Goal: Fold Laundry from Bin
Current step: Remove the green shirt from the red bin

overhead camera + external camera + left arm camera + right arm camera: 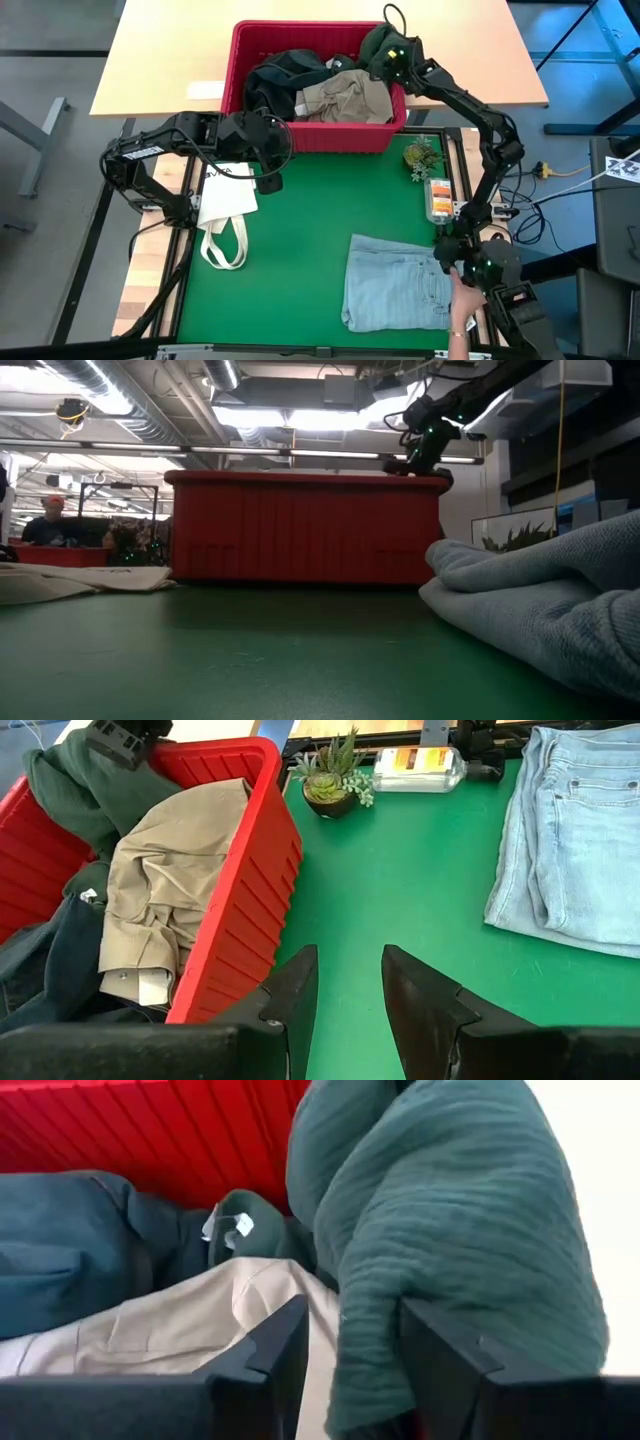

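The red bin (330, 135) stands at the table's far edge. Inside lie dark garments (280, 80) and a khaki one (345, 98). A dark green garment (376, 42) is heaped at the bin's far right corner. My right gripper (350, 1315) reaches over that corner, open, with the green cloth (450, 1210) between its fingers. Light blue jeans (395, 285) lie folded on the green mat at the near right. My left gripper (350, 960) hangs open and empty above the mat, just in front of the bin's near wall (250, 880). My right gripper has a thick fold of the dark green garment (372, 1370) between its open fingers. The cloth lies against the inner side of one finger (425, 1350). A strip of khaki shows between it and the other finger. The fingers slant down into the bin's far right corner.
A white tote bag (228, 200) lies on the mat's left side under the left arm. A small potted plant (420, 155) and a bottle (440, 198) sit along the mat's right edge. A person's hand (462, 320) shows at the near right by the jeans.
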`<state>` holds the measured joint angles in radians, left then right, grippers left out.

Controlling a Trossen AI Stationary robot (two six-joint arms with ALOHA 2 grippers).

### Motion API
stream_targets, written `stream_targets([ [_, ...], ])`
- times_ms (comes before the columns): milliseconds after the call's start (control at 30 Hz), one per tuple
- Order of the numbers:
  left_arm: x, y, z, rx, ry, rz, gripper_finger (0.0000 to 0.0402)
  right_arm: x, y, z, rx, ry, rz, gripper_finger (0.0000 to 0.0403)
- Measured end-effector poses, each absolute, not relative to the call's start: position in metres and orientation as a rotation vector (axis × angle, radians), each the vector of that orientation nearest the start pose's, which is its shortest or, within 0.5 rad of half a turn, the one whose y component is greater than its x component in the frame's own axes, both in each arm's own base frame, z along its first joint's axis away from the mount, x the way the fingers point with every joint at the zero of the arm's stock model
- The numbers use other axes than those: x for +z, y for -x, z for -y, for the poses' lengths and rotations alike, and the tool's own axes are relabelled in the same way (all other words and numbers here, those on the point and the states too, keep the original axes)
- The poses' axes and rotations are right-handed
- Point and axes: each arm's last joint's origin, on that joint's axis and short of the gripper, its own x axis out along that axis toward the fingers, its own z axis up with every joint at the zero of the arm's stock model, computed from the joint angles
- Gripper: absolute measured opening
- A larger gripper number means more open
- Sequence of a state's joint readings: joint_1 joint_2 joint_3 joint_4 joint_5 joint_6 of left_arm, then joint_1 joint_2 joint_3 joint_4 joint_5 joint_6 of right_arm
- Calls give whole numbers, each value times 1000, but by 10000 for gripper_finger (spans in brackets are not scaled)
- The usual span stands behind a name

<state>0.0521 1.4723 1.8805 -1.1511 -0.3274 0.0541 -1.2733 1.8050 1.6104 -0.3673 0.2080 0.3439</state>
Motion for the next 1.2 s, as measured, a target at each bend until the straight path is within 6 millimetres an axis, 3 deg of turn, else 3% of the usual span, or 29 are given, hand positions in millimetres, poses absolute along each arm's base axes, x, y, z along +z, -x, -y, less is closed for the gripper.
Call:
stream_targets([
  [267,454,-264,-23,342,-153,-750,110,317,-113,396,-1587,-581,-331,98],
  [533,454,-264,-23,342,-153,-750,110,317,-112,396,-1591,-581,-339,10],
  [767,454,-264,-23,342,-153,-750,110,321,-116,396,-1445,-637,-272,15],
  [1033,454,-264,-23,342,-154,-750,110,369,-119,372,-1127,-684,-33,10],
  [1200,452,-268,-24,363,-162,-759,110,402,-113,347,-1052,-654,41,4],
])
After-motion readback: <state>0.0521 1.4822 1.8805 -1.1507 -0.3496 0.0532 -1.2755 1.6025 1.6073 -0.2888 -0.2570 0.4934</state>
